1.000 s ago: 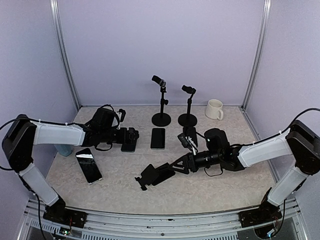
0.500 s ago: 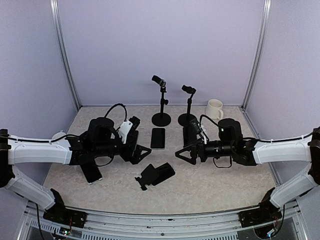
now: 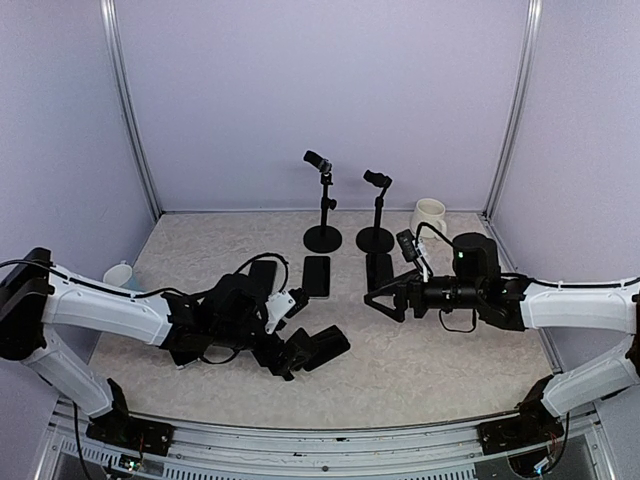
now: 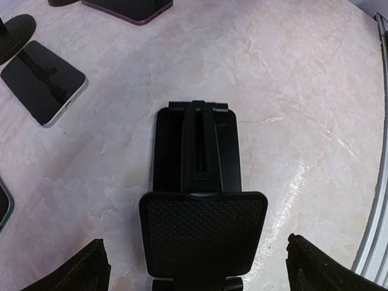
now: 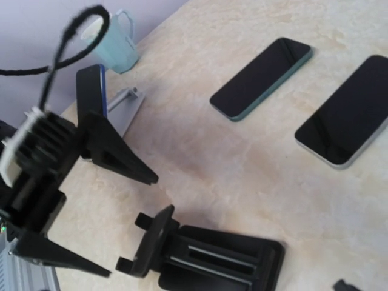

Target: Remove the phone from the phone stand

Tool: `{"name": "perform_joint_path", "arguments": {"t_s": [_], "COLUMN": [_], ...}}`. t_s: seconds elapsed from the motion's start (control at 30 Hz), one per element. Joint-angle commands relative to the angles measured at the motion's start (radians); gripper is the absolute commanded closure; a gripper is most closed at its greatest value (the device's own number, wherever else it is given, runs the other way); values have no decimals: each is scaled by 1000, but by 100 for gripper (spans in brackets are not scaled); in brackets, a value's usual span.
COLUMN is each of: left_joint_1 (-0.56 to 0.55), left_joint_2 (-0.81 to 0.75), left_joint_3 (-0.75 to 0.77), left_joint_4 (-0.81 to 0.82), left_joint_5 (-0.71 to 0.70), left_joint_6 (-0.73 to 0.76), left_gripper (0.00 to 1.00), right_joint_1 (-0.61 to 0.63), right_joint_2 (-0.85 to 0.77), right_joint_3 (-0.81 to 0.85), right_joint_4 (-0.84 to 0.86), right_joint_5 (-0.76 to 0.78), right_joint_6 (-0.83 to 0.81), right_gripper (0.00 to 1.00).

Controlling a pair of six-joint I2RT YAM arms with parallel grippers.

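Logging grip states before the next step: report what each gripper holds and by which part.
Nothing is held. The left gripper hovers open over the phone stand lying flat; the right gripper is open and empty.

Bare table [image 4: 303,91] flanks the phone stand [image 4: 197,182]; 2 mic stands [image 3: 322,238] [image 3: 375,240] crowd the back.

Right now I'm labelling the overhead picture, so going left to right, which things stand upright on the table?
Pale blue cup → taller black pole stand on a round base → shorter black pole stand on a round base → white ceramic mug.
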Motion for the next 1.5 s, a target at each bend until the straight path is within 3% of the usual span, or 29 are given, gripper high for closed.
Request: {"name": "perform_joint_path", "arguments": {"t_s": [0.0,0.43,0.7,0.87,1.0,1.2,1.47], "left_joint_1": [-17,-44,-45,-45,-36,56,280], "left_joint_2": [62,172,170,133,90,-1,-98], "left_joint_3": [-2,56,73,61,51,31,59], "left_joint_4": [-1,6,10,24,39,66,106], "left_joint_5": [-46,-85,-119,-137,-142,-132,-170], "left_joint_6": [1,-14,-33,-41,-50,-112,-251], "left_gripper": [1,3,26,48,55,61,62], "right_joint_1": [-9,-13,-18,-19,-20,-24,-33], "right_joint_2": [-4,18,17,15,12,-3,-10], "right_joint_3": [-12,-18,-21,-23,-23,-28,-9], "right_joint_4": [-10,2,-3,-2,-3,-6,-57], "right_joint_5": [1,-12,-15,-16,-17,-11,44], "right_joint_6": [-13,-9,-12,-12,-14,-15,-36], "right_gripper": [0,0,0,0,0,0,0]}}
